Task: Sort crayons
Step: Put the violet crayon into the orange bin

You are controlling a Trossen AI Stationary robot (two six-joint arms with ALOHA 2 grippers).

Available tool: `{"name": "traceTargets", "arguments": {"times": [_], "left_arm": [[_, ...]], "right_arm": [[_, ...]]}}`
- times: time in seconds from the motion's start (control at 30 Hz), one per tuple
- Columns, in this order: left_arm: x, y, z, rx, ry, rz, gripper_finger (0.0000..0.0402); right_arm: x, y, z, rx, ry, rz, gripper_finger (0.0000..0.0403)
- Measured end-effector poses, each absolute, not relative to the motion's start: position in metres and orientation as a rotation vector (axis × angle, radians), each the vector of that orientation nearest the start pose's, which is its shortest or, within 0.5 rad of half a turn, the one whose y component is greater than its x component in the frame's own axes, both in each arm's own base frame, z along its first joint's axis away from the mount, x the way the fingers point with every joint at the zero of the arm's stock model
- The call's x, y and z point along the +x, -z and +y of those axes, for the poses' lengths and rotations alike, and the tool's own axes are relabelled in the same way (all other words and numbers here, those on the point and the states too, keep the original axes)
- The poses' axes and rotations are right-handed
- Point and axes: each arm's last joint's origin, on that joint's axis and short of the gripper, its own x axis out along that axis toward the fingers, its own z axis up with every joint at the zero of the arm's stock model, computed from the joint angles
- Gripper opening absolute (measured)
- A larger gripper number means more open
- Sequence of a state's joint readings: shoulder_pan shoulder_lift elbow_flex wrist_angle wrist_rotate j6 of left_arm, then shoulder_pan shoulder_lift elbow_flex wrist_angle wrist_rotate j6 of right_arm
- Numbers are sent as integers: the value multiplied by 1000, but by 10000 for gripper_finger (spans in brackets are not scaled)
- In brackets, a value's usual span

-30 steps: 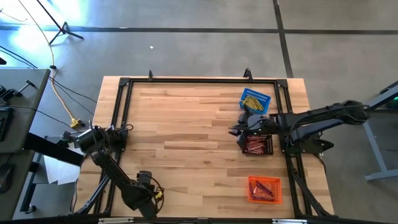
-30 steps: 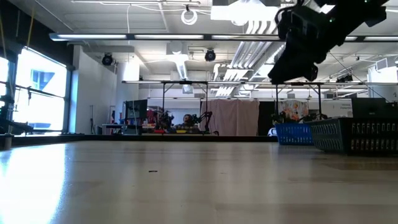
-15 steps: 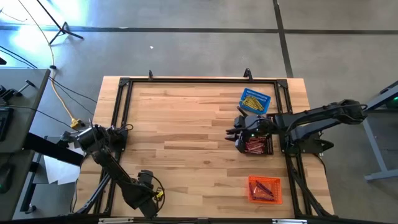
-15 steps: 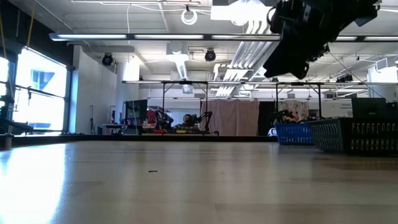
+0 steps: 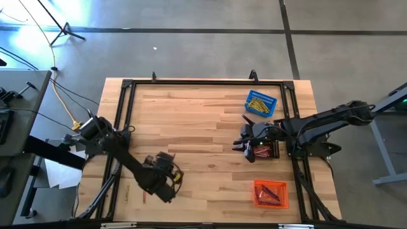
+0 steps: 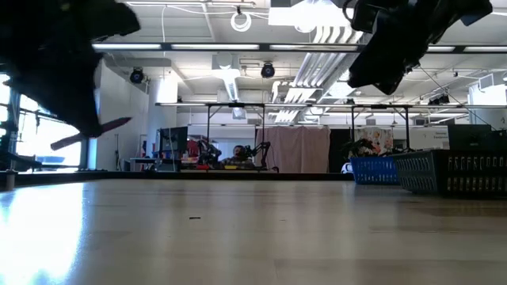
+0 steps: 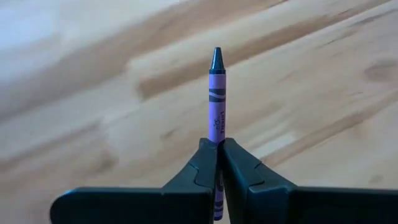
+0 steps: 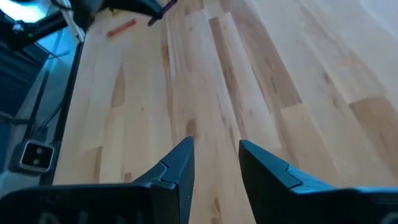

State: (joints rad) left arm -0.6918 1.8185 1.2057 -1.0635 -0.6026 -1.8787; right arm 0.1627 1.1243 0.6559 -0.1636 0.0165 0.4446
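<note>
A purple crayon sticks out past the fingertips of my left gripper, which is shut on it above the table's near left part. In the low view the crayon slants well above the wood. My right gripper stands open with nothing between its fingers, beside the black basket of red crayons. A blue basket holds yellow crayons, and an orange basket holds more. One red crayon lies loose on the table near the left arm. My left gripper pinches the crayon's blunt half between its two fingers. The crayon lies across the fingers, its pointed tip reaching out beyond them. The fingers slant down toward the table. The crayon is lifted clear of the wood.
The three baskets stand along the table's right side. A black metal frame runs round the table's edges. Bare wood spreads over the middle.
My left gripper has risen and gone toward the table's right and far side, turning as it went. It now shows in the low view with the purple crayon lifted clear of the table.
</note>
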Motion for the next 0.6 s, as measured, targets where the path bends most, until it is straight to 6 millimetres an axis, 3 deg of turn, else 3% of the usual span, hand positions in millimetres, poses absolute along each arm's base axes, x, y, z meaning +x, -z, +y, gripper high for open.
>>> {"name": "traceTargets", "arguments": {"times": [0.37, 0.6], "left_arm": [[297, -208, -139, -440, -858, 607, 1], [328, -222, -112, -382, -810, 488, 1]], "right_arm": [[207, -232, 40, 353, 110, 694, 113], [213, -241, 35, 318, 276, 523, 113]]}}
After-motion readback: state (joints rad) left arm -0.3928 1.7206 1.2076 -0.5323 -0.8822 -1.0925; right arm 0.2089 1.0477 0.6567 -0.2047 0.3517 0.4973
